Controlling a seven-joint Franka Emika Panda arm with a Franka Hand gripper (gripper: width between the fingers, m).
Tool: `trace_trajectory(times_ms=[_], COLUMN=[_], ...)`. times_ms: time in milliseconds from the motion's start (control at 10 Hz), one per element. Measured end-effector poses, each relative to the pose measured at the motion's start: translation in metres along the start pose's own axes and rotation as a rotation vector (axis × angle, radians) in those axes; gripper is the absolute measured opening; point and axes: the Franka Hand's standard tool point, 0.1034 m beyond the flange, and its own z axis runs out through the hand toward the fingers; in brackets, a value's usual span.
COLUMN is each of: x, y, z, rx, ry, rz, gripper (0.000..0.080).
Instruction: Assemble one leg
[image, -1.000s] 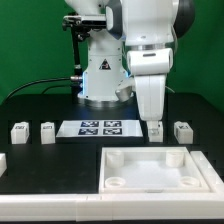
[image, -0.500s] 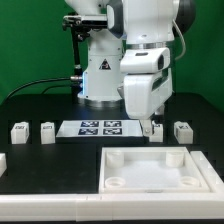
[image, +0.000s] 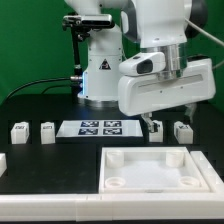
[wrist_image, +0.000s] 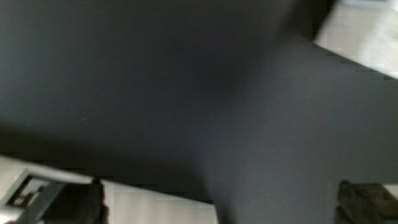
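Four small white legs with tags stand in a row on the black table: two at the exterior view's left (image: 18, 132) (image: 47, 131) and two at its right (image: 156, 129) (image: 182, 130). The large white tray-like part (image: 150, 167) lies in front of them. My gripper (image: 168, 118) hangs just above the two right legs, turned broadside to the camera, open and holding nothing. In the wrist view my gripper (wrist_image: 214, 205) shows wide-apart fingers over the dark table. A blurred white part (wrist_image: 151, 205) lies near one finger; I cannot tell which part it is.
The marker board (image: 97, 127) lies between the two pairs of legs. The robot base (image: 100, 75) stands behind it. Another white piece (image: 2, 162) shows at the exterior view's left edge. A blurred white patch (wrist_image: 365, 40) sits at the wrist view's edge.
My hand has swung from pointing straight down over the third leg to a broadside pose, shifted toward the exterior view's right. No leg has moved.
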Motion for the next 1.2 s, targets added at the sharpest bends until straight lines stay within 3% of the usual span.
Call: trace_trajectory(times_ms=[200, 300, 600, 800, 1000, 1200], x=[0.007, 0.007, 0.007, -0.009, -0.010, -0.015], y=[-0.027, -0.033, -0.031, -0.030, -0.047, -0.053], z=[0.002, 0.002, 0.002, 0.006, 0.009, 0.011], rx=[0.017, 0.023, 0.022, 0.027, 0.045, 0.077], ry=[0.004, 0.005, -0.031, -0.231, -0.409, -0.589], rz=[0.249, 0.299, 0.276, 0.237, 0.223, 0.173], gripper=[0.0649, 0.0649, 0.0649, 0.0649, 0.0649, 0.0649])
